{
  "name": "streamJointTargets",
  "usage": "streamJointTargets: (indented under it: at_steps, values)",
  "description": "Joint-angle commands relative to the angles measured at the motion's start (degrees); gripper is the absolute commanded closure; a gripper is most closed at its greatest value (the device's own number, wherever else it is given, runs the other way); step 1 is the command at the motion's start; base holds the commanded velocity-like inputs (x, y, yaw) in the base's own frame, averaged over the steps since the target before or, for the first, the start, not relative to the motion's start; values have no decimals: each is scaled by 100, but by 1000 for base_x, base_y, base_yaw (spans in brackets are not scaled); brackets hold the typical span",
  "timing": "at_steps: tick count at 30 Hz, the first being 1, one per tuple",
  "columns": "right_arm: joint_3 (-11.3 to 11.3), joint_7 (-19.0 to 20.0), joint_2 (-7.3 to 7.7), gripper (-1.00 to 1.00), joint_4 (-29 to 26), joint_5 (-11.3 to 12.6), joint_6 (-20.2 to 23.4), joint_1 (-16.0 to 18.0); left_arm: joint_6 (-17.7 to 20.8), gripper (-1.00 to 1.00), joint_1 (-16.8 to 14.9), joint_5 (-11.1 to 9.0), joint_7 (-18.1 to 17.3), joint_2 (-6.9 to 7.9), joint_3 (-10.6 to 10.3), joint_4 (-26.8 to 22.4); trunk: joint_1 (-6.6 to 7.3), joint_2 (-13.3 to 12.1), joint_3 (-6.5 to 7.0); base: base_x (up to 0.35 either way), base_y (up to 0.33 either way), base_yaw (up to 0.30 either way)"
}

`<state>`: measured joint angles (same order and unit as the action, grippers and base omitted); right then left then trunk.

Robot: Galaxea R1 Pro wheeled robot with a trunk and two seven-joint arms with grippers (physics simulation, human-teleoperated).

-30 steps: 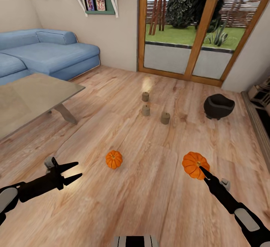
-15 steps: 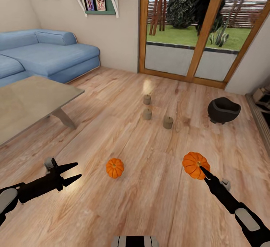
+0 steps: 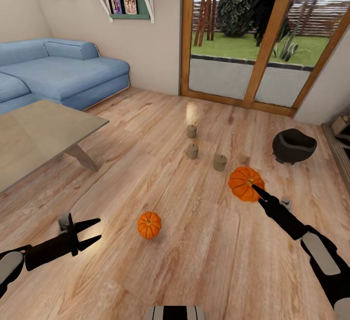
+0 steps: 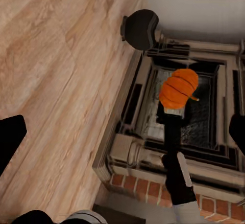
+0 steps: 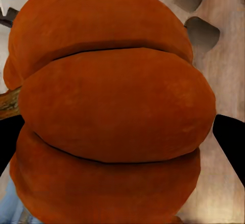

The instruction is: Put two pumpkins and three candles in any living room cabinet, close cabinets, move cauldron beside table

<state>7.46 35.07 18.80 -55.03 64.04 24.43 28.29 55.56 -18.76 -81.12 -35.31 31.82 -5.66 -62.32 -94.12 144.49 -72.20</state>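
- Head view: my right claw (image 3: 253, 192) holds the larger pumpkin (image 3: 244, 182) aloft; the small pumpkin (image 3: 148, 224), three candles (image 3: 192, 151) and cauldron (image 3: 292, 146) sit on the floor; my left claw (image 3: 92, 232) is wide, empty.
- Left wrist view: the held pumpkin (image 4: 178, 88) hangs before a fireplace (image 4: 204, 116).
- Right wrist view: the pumpkin (image 5: 109, 106) sits between my fingers. Nothing is stored yet.

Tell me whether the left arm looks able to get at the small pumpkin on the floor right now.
Probably yes. The left gripper is open and holds nothing, and only bare floor lies between it and the small pumpkin; nothing stands in the way, though it would have to reach down.
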Motion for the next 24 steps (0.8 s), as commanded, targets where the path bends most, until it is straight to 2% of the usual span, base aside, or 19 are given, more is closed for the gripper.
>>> streamJointTargets:
  at_steps: [1, 3, 5, 7, 9, 11, 17, 24]
  values:
    - [8, -282, -2, 100, -365, 13, 203, -17, -58, -100, -10, 71, -19, 0, -9, 88, 0, 1, -5, 1, 0, 0]
    - [9, -910, -13, 100, -1251, 34, 763, -89, -377, -100, -26, 216, 13, -31, -13, 334, 0, 1, -5, 0, 0, 0]
    - [10, -1195, -20, 100, -1721, 60, 1099, -132, -595, -100, -39, 374, 79, -173, -20, 602, 0, 1, -5, 0, 0, 0]
    - [10, -1338, -24, 100, -1925, 76, 1274, -157, -837, -100, -194, 806, 262, -471, -22, 981, 0, 1, -5, 0, 0, 0]
    - [16, -1378, -24, 100, -1972, 74, 1316, -163, -1059, -100, -398, 1163, 301, -716, -23, 1412, 0, 1, -5, 0, 0, 0]
    - [18, -1392, -25, 100, -1974, 72, 1330, -165, -1154, -100, -515, 1333, 308, -817, -23, 1709, 0, 1, -5, 0, 0, 0]
    - [19, -1398, -26, 100, -1939, 53, 1336, -166, -1437, -100, -581, 1421, 145, -858, -39, 1810, 0, 1, -5, 17, 0, 0]
    - [14, -1398, -23, 100, -1930, 33, 1336, -166, -1485, -100, -584, 1424, 89, -804, -33, 1814, 0, 1, -5, 281, 0, 0]
